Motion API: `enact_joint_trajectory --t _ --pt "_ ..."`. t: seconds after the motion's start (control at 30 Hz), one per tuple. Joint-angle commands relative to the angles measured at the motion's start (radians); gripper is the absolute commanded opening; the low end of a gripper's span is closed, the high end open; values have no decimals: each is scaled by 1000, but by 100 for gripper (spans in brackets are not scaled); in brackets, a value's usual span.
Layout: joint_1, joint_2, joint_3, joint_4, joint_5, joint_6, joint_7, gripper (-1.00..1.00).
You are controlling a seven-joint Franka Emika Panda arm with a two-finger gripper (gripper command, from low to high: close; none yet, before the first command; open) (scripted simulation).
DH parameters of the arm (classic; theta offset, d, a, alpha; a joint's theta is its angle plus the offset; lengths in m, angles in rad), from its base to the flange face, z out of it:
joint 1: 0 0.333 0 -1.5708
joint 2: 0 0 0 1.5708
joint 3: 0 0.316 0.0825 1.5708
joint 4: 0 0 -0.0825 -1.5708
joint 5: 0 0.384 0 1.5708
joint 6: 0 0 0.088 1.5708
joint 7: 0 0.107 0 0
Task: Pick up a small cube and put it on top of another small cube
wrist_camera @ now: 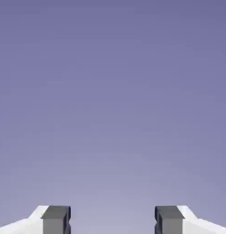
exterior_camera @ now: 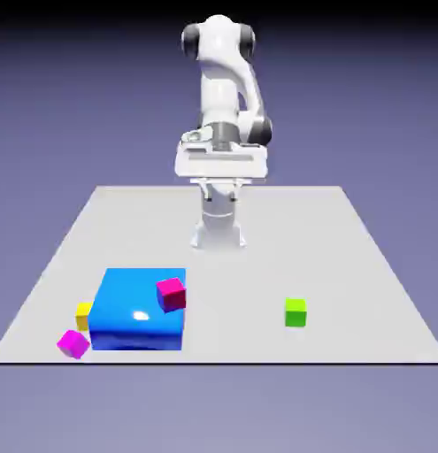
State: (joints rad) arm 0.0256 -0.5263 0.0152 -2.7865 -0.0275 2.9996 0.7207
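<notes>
The small lime-green cube (exterior_camera: 295, 311) sits alone on the grey table (exterior_camera: 284, 239), toward the exterior view's right and near the front edge. My gripper (exterior_camera: 220, 189) hangs high over the table's far middle, well behind the cube and far from it. In the hand view the gripper (wrist_camera: 112, 220) is open: its two grey fingertips (wrist_camera: 55, 220) stand wide apart with nothing between them, and only the blue-violet backdrop shows beyond. No cube appears in the hand view.
A big blue block (exterior_camera: 138, 311) lies at the front left. A pinkish-red cube (exterior_camera: 171, 294) rests tilted on its right top edge. A yellow cube (exterior_camera: 83, 314) touches its left side, and a magenta cube (exterior_camera: 73, 343) lies at its front left corner.
</notes>
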Motion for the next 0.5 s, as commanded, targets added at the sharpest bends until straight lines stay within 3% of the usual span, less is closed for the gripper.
enact_joint_trajectory --t 0.0,0.47 --pt "11 36 13 19 -23 -31 -17 0" --pt "168 544 189 292 -342 -465 -253 0"
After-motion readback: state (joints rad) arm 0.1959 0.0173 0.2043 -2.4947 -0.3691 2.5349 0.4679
